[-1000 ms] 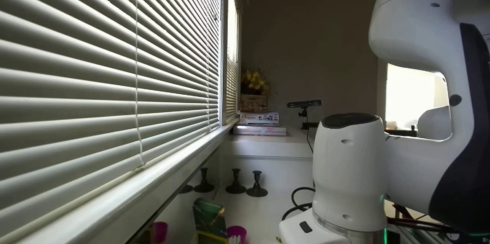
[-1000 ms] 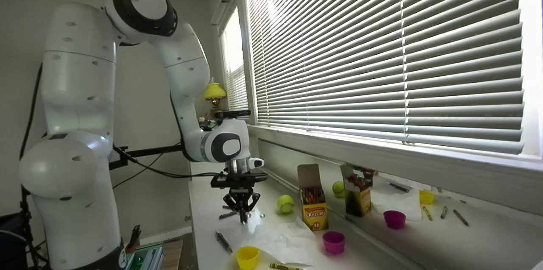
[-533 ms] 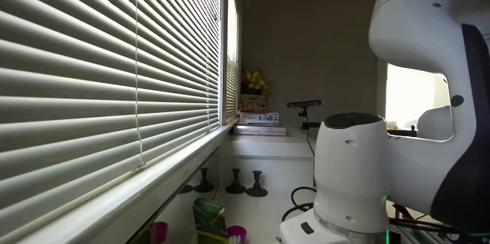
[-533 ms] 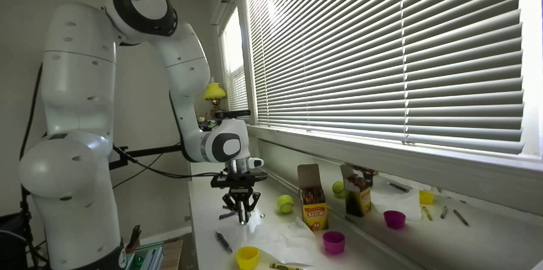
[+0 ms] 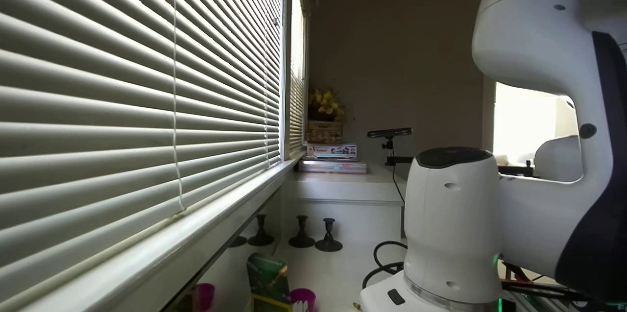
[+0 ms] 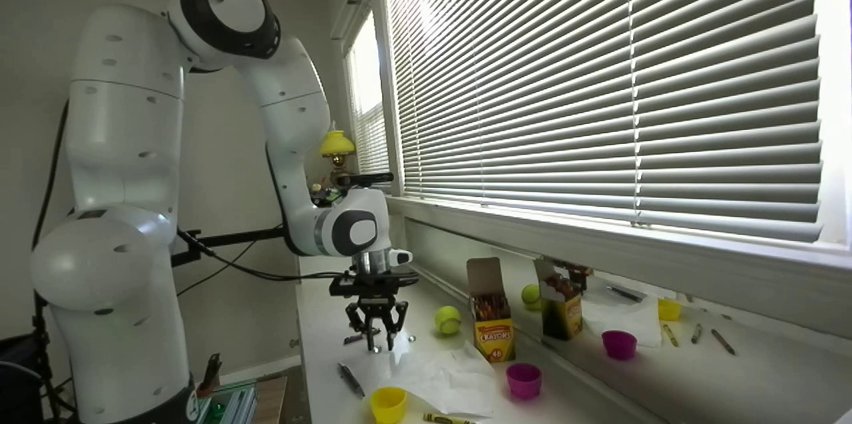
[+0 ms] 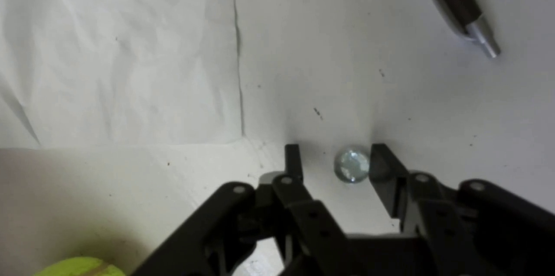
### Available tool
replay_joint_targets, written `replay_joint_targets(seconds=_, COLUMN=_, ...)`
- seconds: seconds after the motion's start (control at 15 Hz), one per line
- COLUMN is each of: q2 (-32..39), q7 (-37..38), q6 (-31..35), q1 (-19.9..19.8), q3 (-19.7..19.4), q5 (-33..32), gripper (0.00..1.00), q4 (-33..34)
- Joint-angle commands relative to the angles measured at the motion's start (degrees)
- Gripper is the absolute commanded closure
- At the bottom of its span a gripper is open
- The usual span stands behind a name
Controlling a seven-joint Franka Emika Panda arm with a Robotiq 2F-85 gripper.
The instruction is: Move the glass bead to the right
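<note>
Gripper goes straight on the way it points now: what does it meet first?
Most likely the white tabletop, with the open fingers landing either side of the glass bead. The bead sits very close to one finger, which could graze it first; the height left is unclear.

- One glass bead
- One small shiny piece, kind unclear
- One tennis ball
- One yellow cup, one magenta cup; makes two
- One pen
- One crayon box
- Two candlesticks
- Loose crayons, exact number unclear
</note>
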Motion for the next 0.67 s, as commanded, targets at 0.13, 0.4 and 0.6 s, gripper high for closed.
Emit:
replay_joint_targets(seconds=0.13, q2=1.7, q7=2.6, q6=0.1, q1=1.0, q3=0.2, q5=-2.7, gripper=0.59, q4=0.9)
replay_joint_targets(seconds=0.4, q2=1.8, q7=2.9, q6=0.3, q1=2.7, q3=-1.0, q5=-3.7, gripper=0.92, q4=0.9)
replay_joint_targets(seconds=0.6, q2=2.1, q7=3.2, q6=0.3, q1=3.4, q3=-1.8, q5=-4.7, gripper=0.94, q4=1.2)
